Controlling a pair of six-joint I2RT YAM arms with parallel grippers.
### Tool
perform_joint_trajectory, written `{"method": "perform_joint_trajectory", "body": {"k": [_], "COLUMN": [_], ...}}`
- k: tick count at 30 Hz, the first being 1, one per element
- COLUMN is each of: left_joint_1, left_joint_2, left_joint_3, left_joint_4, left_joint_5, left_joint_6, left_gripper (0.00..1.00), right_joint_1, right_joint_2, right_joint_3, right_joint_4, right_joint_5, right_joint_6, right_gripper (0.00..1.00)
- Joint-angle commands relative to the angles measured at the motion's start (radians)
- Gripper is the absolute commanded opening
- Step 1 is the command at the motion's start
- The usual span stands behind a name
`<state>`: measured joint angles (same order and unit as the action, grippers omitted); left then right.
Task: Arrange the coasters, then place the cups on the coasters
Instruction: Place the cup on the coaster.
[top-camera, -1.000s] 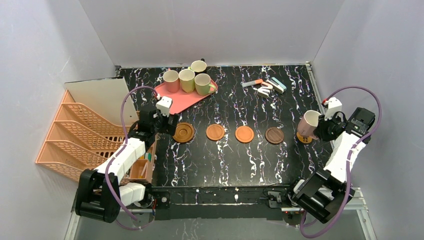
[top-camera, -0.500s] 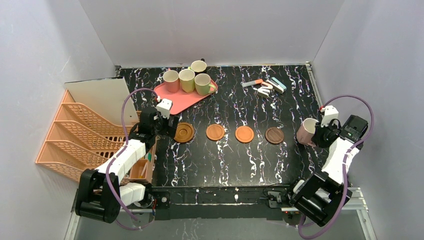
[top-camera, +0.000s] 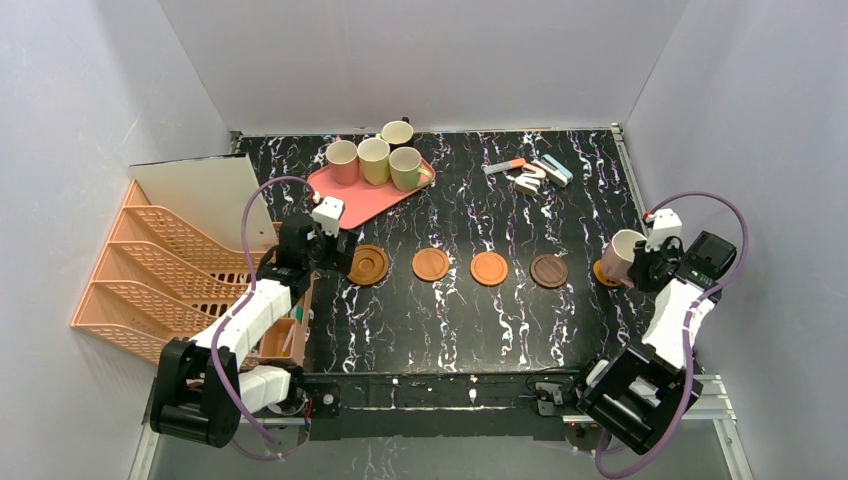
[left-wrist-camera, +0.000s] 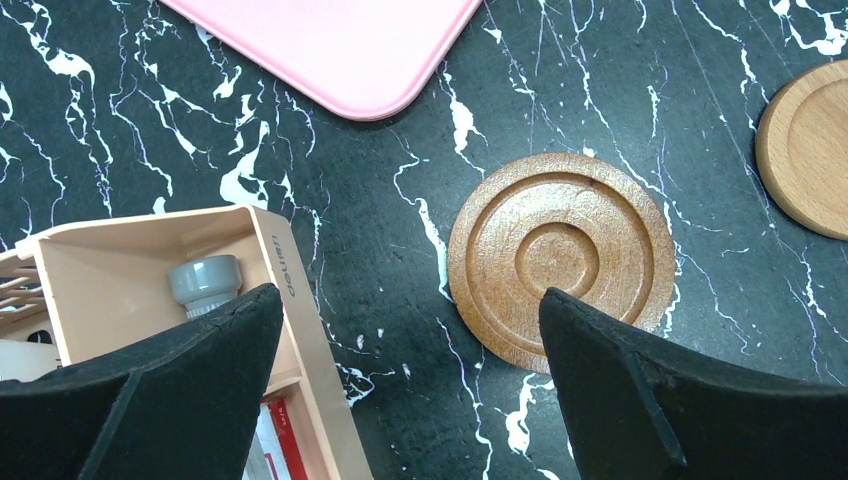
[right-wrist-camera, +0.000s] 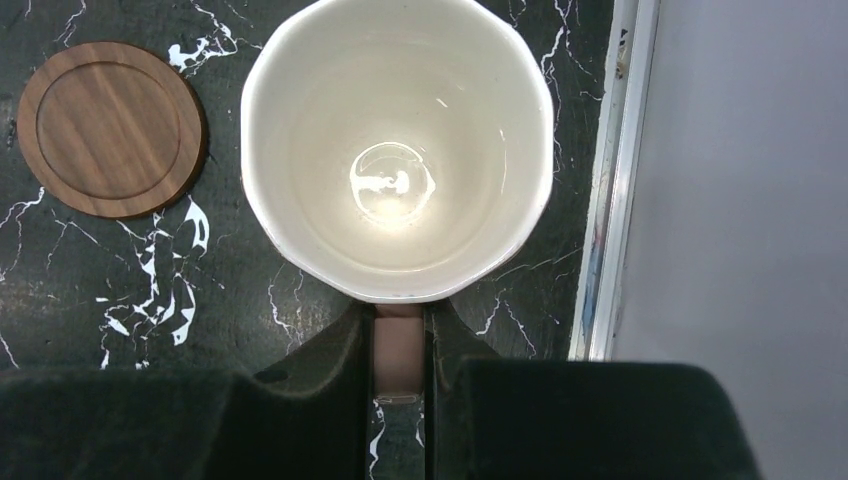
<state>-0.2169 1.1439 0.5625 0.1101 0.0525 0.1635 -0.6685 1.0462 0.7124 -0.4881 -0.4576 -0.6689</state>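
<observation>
Four coasters lie in a row: a ringed one (top-camera: 368, 264) (left-wrist-camera: 562, 258), two orange ones (top-camera: 431, 264) (top-camera: 489, 268) and a dark one (top-camera: 548, 270) (right-wrist-camera: 110, 128). The edge of a fifth, orange coaster (top-camera: 603, 273) shows under the pale pink cup (top-camera: 622, 254) (right-wrist-camera: 397, 150), which stands upright. My right gripper (top-camera: 645, 262) (right-wrist-camera: 399, 345) is shut on that cup's handle. Whether the cup rests on the coaster I cannot tell. Pink (top-camera: 342, 160), yellow-green (top-camera: 374, 160) and green (top-camera: 406, 168) cups stand on the pink tray (top-camera: 345, 205), a dark brown one (top-camera: 397, 132) behind it. My left gripper (top-camera: 335, 250) (left-wrist-camera: 410, 340) hangs open and empty beside the ringed coaster.
A peach desk organizer (top-camera: 160, 265) stands at the left, and its small box (left-wrist-camera: 150, 270) sits under my left finger. Small stationery items (top-camera: 530, 172) lie at the back right. The table's right rail (right-wrist-camera: 610, 180) and the wall run close beside the held cup.
My right gripper brought the pale pink cup from a tilt to upright and lowered it over the orange coaster. The left arm has not moved.
</observation>
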Motion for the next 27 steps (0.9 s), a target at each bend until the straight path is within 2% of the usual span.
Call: {"method": "perform_joint_trajectory", "body": {"k": [1, 11, 27], "left_joint_1": [0.01, 0.01, 0.012], "left_joint_2": [-0.01, -0.003, 0.002], "left_joint_3": [-0.009, -0.008, -0.007], "left_joint_4": [0.012, 0.014, 0.017], "left_joint_5": [0.007, 0.007, 0.009], "left_joint_6": [-0.005, -0.007, -0.007], "left_gripper": [0.98, 0.98, 0.98], "right_joint_1": [-0.009, -0.009, -0.009], "right_joint_2": [-0.001, -0.037, -0.005], "right_joint_3": [-0.014, -0.054, -0.068], "right_joint_4": [0.127, 0.142, 0.157], "right_joint_5": [-0.06, -0.085, -0.084], "right_joint_6": [0.025, 0.008, 0.002], "right_gripper": [0.01, 0.01, 0.03]}}
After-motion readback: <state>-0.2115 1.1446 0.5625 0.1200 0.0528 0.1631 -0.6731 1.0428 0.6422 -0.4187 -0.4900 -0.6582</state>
